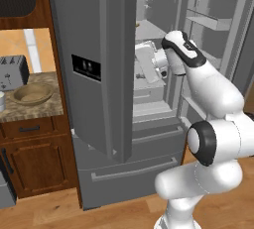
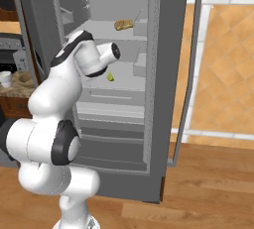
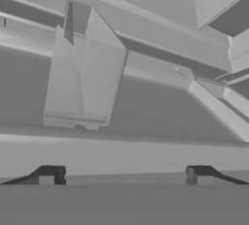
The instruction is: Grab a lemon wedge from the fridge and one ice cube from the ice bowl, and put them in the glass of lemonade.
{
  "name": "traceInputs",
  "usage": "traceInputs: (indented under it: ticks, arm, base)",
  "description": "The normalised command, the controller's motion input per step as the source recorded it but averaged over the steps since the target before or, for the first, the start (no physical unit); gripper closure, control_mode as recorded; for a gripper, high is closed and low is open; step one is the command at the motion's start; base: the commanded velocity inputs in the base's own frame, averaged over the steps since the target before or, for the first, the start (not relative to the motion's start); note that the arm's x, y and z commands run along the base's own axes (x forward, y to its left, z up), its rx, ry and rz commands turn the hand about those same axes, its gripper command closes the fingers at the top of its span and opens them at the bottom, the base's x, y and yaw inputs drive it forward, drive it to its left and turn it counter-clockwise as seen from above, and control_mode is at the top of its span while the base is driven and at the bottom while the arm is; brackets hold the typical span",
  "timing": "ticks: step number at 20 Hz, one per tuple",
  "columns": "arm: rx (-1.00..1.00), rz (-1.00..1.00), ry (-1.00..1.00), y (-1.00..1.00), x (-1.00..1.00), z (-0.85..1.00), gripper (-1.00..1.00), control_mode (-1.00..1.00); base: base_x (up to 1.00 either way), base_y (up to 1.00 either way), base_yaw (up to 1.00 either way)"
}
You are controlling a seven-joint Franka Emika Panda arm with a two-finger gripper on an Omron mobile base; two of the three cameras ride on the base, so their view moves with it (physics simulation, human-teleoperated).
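Pincer (image 3: 121,175) spread apart inside fridge (image 1: 94,74), above lemon wedge (image 2: 110,77), shelves close around.

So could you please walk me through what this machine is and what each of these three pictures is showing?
It is a white robot arm on a driving base, in a rendered kitchen. Two pictures come from cameras on the base, behind the arm to its left and right; the third looks along its hand. The arm reaches into the open fridge. Inside, a tiny yellow lemon wedge lies on a shelf, with a tan bread-like lump on a shelf above. On the counter left of the fridge sit a toaster, the ice bowl and the glass of lemonade. The gripper has its jaws apart and holds nothing.
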Motion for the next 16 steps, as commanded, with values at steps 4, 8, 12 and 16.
traceInputs:
  ticks: [4, 8, 12, 16]
  arm:
    - [0.09, 0.09, 0.0, 0.47, 0.0, -0.15, -1.0, -1.0]
    - [0.08, 0.09, 0.0, 0.49, -0.16, -0.02, -1.0, -1.0]
    - [0.04, 0.1, -0.01, 0.72, -0.48, -0.02, -1.0, -1.0]
    - [0.0, 0.09, -0.07, 0.76, -0.84, 0.0, -1.0, -1.0]
  base:
    - [0.0, 0.0, 0.0]
    - [0.0, 0.0, 0.0]
    - [0.0, 0.0, 0.0]
    - [0.0, 0.0, 0.0]
